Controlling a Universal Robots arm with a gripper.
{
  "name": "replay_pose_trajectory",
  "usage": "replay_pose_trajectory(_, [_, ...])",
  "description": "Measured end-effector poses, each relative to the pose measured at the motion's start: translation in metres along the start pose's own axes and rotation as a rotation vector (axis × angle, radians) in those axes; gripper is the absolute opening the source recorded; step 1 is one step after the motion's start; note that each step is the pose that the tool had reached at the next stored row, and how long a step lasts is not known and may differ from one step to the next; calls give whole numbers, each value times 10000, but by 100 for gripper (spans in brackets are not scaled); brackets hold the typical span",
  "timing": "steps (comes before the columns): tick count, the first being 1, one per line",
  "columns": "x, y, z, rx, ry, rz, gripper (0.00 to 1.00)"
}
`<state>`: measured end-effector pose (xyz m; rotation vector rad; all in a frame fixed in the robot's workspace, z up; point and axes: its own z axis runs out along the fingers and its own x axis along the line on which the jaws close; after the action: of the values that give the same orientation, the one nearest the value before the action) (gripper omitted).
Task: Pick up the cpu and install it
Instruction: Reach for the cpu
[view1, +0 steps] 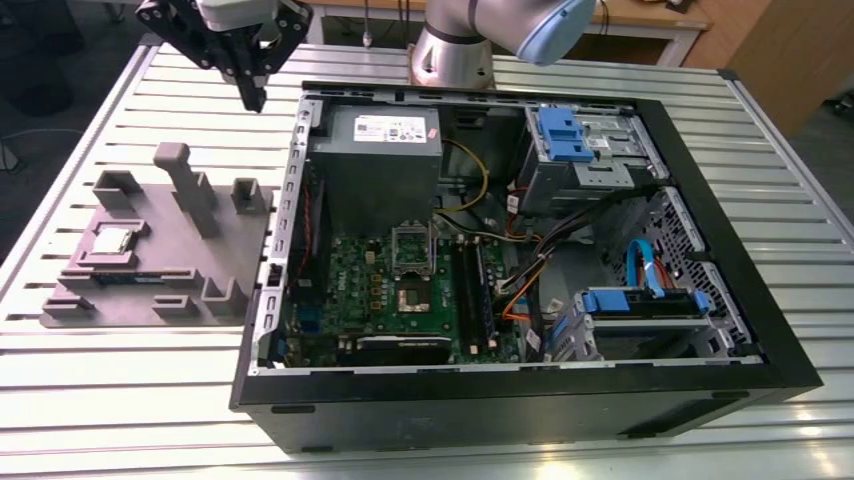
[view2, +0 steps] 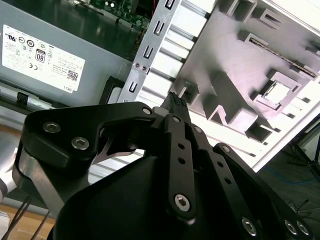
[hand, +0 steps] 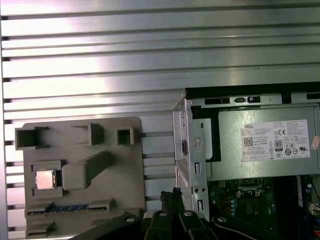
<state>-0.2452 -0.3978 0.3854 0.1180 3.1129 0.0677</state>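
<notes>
Silver-topped cpu (view1: 111, 240) is being held square by a recess in the grey fixture (view1: 200, 265), presumably so the pick is repeatable. The gripper (view1: 252, 100) is being held clenched on nothing, above the gap between fixture and computer case (view1: 534, 400), well apart from the cpu.

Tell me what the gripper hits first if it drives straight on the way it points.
Probably the slatted table, in the strip between the tray and the case. The gripper hangs over that gap, though depth is unclear. The cpu lies aside.
</notes>
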Motion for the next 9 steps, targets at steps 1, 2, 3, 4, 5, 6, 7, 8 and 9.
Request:
replay_pose_trajectory(1, [3, 0, -1, 1, 1, 0, 10])
replay_pose_trajectory(2, [7, -1, 0, 0, 0, 0, 10])
replay_pose_trajectory(3, [11, -1, 0, 0, 0, 0, 10])
replay_pose_trajectory(4, [14, -1, -1, 1, 0, 0, 10])
replay_pose_trajectory(5, [17, -1, -1, 1, 0, 0, 10])
replay_pose_trajectory(6, [19, -2, -1, 0, 0, 0, 10])
replay_pose_trajectory(7, [22, -2, -1, 0, 0, 0, 10])
replay_pose_trajectory(8, [24, -2, -1, 0, 0, 0, 10])
replay_pose_trajectory(9, [26, -2, -1, 1, 1, -1, 10])
